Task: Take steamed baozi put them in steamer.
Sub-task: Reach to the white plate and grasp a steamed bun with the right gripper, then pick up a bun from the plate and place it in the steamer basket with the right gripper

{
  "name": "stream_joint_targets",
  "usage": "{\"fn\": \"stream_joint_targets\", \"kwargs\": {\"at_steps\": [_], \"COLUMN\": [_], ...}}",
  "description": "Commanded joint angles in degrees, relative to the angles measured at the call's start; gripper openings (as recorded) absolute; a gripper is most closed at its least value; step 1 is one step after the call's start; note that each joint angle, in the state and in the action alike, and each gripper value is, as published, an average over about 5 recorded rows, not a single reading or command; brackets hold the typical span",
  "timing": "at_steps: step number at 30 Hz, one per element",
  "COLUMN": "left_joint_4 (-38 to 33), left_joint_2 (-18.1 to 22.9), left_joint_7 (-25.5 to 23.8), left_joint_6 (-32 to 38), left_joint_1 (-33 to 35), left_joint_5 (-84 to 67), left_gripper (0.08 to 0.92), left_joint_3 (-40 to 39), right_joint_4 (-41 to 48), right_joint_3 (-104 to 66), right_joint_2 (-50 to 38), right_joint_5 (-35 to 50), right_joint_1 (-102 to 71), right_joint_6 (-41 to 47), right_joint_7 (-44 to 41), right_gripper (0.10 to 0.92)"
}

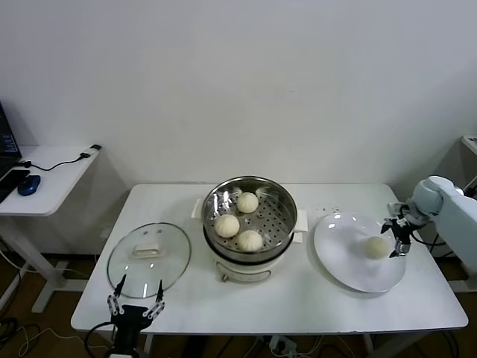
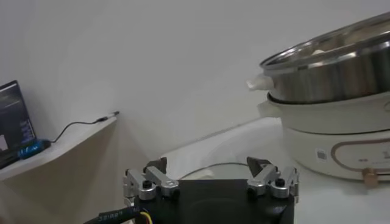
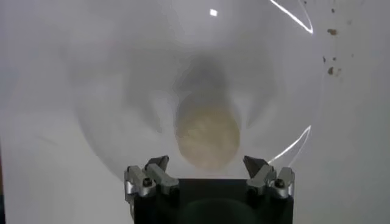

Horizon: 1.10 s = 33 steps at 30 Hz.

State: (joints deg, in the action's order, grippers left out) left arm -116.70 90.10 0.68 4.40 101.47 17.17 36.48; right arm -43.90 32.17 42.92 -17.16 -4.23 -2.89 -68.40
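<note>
Head view, table: we saw a white table carrying everything, with a white side desk off to the robot's left.
Steamer: the steamer stood mid-table, a shiny perforated pot on a white base; the left wrist view caught it from low at the side.
Plate: a flat white plate lay on the steamer's right, near it but apart.
Lid: the glass lid with its white handle lay flat on the steamer's left.
Baozi in pot: we counted three steamed baozi on the tray inside the steamer.
Baozi on plate: one baozi sat on the plate's right part; the right wrist view showed it just ahead of the fingers.
Right gripper: the right gripper hung over the plate's right side at that baozi, jaws spread wide, nothing clamped.
Left gripper: the left gripper was raised at the table's near edge in front of the lid, jaws wide apart and empty.
</note>
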Motion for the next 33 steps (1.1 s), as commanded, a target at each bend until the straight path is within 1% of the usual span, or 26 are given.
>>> {"fn": "stream_joint_targets", "kwargs": {"at_steps": [1, 9, 12, 18, 23, 27, 33], "left_joint_4": [0.1, 0.6, 0.6, 0.4, 0.5, 0.5, 0.2], "left_joint_2": [0.1, 0.3, 0.3, 0.3, 0.3, 0.3, 0.2], "left_joint_7": [0.0, 0.1, 0.1, 0.1, 0.1, 0.1, 0.1], "left_joint_6": [0.0, -0.2, -0.2, -0.3, -0.2, -0.1, 0.0], "left_joint_1": [0.1, -0.3, -0.4, -0.4, -0.2, -0.1, 0.2], "left_joint_5": [0.2, 0.7, 0.7, 0.9, 1.0, 0.9, 0.7], "left_gripper": [0.823, 0.823, 0.823, 0.823, 0.823, 0.823, 0.823], "left_joint_3": [0.1, 0.0, -0.1, -0.3, -0.3, -0.3, -0.4], "right_joint_4": [8.6, 9.2, 9.3, 9.0, 8.3, 5.5, 0.8], "right_joint_3": [-5.9, -5.9, -5.8, -4.6, -2.2, 2.6, 15.7], "right_joint_2": [6.5, 7.7, 7.6, 7.0, 6.2, 4.5, 2.1], "right_joint_5": [-5.5, -5.1, -4.5, -3.1, -0.8, 4.6, 18.1], "right_joint_1": [-2.4, -2.6, -2.2, -0.6, 1.1, 3.9, 14.5], "right_joint_6": [-1.7, -1.7, -1.7, -1.4, -1.0, 1.0, 4.7], "right_joint_7": [-0.1, -0.7, -1.0, -1.7, -2.0, -2.0, -1.6], "right_gripper": [0.823, 0.823, 0.806, 0.683, 0.630, 0.614, 0.607]}}
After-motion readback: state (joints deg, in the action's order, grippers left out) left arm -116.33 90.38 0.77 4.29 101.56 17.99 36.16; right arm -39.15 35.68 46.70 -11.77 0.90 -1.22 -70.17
